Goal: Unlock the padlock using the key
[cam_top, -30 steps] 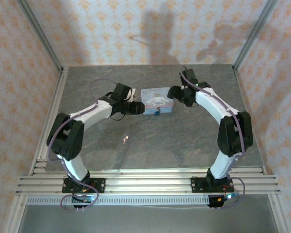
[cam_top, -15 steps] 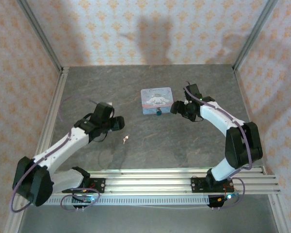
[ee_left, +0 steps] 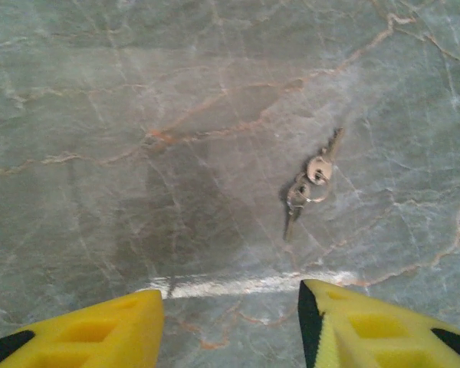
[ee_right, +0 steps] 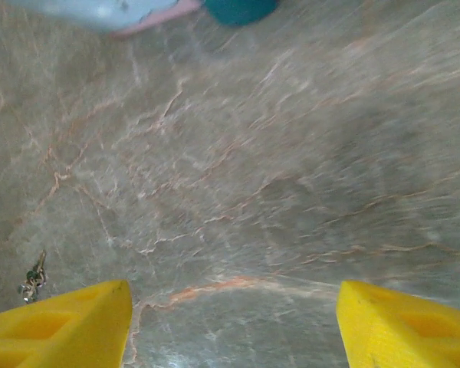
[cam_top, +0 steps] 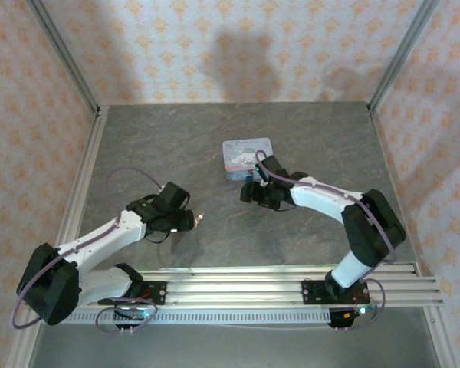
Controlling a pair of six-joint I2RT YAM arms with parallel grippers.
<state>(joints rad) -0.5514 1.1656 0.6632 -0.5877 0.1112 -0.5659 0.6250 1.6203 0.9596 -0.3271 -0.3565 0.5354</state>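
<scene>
Key (ee_left: 310, 182) lies flat on the grey marbled table (cam_top: 161, 138), just ahead of the left gripper (ee_left: 228, 297), whose yellow fingers (ee_left: 92, 333) stand moderately apart with nothing between them. Seen from the left wrist, the pale sliver, ringed to a second like it, sits beyond the fingertips and off toward the right side of the gap. Its long axis runs steeply from lower left to upper right, so nearly along the line of approach rather than across it. The left arm is plainly the nearer; a short reach forward with a slight shift toward that side looks enough to straddle it, though so thin a piece on hard stone may be awkward to pinch. The right gripper (ee_right: 234, 295) hovers wide and empty over bare table, near the padlock (ee_right: 240, 8), which sits just beside the near edge of the pale-blue tin (ee_right: 100, 11) by the table's middle, well apart from the key. Surface around both things is bare; patterned walls (cam_top: 215, 46) enclose three sides and an aluminium rail (cam_top: 253, 277) runs along the near edge
</scene>
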